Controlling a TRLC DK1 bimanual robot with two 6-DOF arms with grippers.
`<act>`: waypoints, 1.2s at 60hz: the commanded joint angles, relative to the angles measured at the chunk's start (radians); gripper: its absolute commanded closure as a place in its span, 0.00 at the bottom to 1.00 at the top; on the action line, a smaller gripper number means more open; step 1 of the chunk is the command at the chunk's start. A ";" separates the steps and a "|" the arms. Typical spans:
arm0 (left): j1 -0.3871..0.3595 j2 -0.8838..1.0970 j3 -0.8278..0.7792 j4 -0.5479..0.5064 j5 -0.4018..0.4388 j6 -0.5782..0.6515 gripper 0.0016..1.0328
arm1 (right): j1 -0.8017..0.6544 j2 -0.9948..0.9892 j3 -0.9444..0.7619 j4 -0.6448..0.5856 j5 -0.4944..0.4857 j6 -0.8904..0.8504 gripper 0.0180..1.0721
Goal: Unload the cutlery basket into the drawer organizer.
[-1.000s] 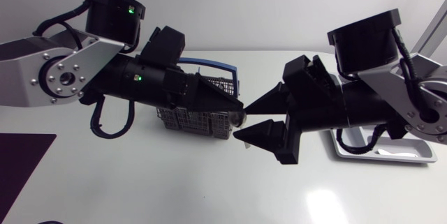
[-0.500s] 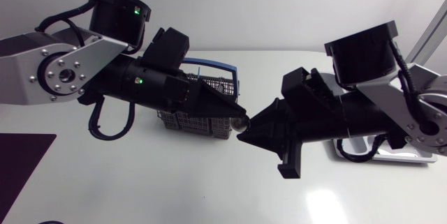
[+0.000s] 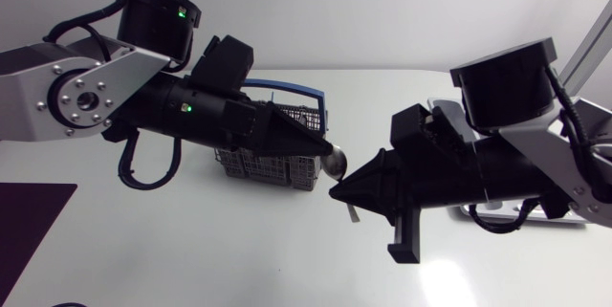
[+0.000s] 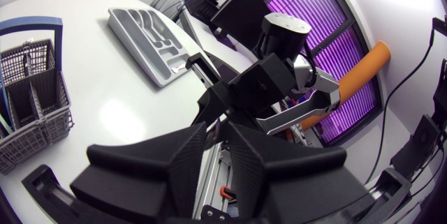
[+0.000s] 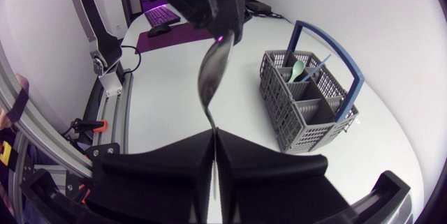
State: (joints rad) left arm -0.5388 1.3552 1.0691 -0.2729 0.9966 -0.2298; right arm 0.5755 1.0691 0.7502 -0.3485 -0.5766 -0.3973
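A metal spoon (image 3: 336,162) (image 5: 214,70) hangs in the air between my two grippers, to the right of the grey cutlery basket (image 3: 277,164) (image 5: 307,98). My right gripper (image 3: 344,192) (image 5: 214,135) is shut on the spoon's handle, bowl pointing up. My left gripper (image 3: 328,146) (image 4: 222,137) sits just above the bowl's tip with a narrow gap between its fingers. The basket holds a green spoon (image 5: 298,70) and other utensils. The grey drawer organizer (image 4: 150,39) (image 3: 521,213) lies at the table's right, mostly hidden under my right arm in the head view.
The basket has a blue handle (image 3: 287,87) arching over it. A dark purple mat (image 3: 29,221) lies at the table's front left. White tabletop (image 3: 220,250) stretches in front of the basket.
My right gripper went from wide open to shut on the spoon's handle and has drawn down and right a little. My left gripper's fingers have parted slightly at the bowl.
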 commanded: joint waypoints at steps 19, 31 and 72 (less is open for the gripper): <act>-0.012 -0.080 -0.003 -0.035 -0.283 0.069 0.24 | 0.007 -0.035 -0.083 -0.061 0.092 0.006 0.95; -0.033 -0.119 -0.024 -0.061 -0.553 0.138 0.19 | -0.072 -0.101 -0.091 -0.122 0.159 -0.015 0.95; 0.031 -0.157 -0.087 -0.037 -0.941 0.224 0.15 | -0.945 -0.037 -0.153 -0.053 0.142 -0.518 0.95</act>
State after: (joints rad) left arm -0.5179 1.2106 1.0142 -0.3206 0.0788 -0.0341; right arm -0.2867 0.9718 0.6197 -0.4358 -0.4213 -0.8074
